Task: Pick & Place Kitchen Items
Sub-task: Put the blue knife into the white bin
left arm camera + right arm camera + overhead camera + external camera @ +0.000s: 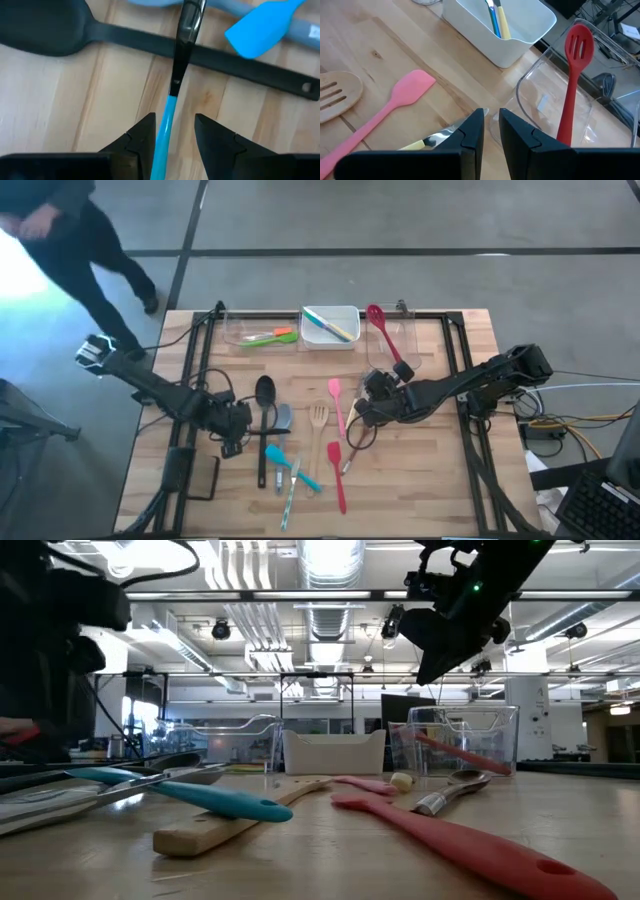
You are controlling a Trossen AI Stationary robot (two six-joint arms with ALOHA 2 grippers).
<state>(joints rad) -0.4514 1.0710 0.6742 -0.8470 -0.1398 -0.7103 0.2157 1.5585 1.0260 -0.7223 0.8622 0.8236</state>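
High view: the left gripper (237, 423) is hovering just left of the black ladle (264, 395), while the right gripper (366, 408) is sitting right beside the pink spatula (337, 402), on the side away from the ladle.

Low view: a teal-handled utensil (190, 794) is lying across a wooden handle (222, 825).

Left wrist view: the left gripper's fingers (141, 136) are open above a thin blue handle (165, 125) that's crossing the ladle's shaft.

Right wrist view: the right gripper (491, 131) is nearly closed, and I can't tell if it's holding anything; a red slotted spoon (576, 75) is leaning in the clear tub (546, 105).
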